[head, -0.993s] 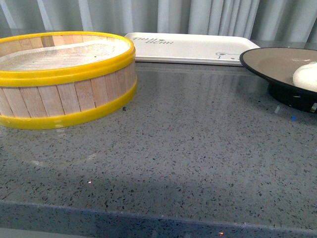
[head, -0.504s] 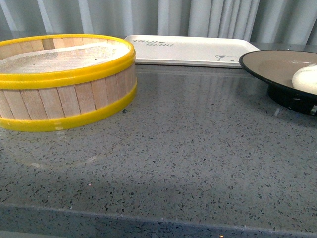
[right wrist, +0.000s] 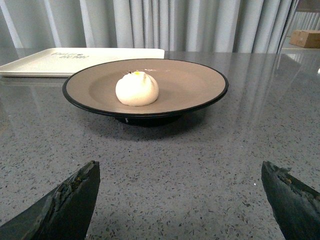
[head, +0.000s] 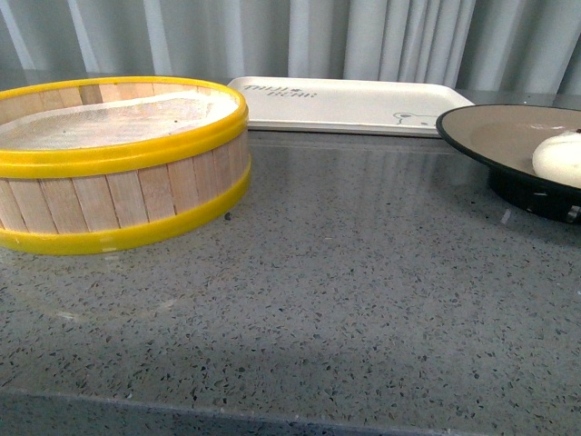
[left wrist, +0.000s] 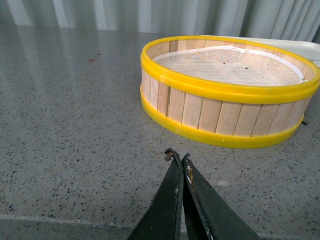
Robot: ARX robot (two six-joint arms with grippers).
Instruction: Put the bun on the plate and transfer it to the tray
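Saw a round wooden-slat steamer basket (head: pixel 118 182) with yellow top and bottom bands, upright on a speckled grey stone countertop (head: pixel 363 291). Noted a pale mesh liner (left wrist: pixel 230 67) inside, flecked with dark specks. Found pleated grey curtains (head: pixel 363 36) behind, a cardboard box (right wrist: pixel 306 37) far off

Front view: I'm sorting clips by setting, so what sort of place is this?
Likely a mock kitchen or food-serving counter: a speckled grey stone countertop, a wooden steamer basket, a bun on a plate, and a plain curtain behind.
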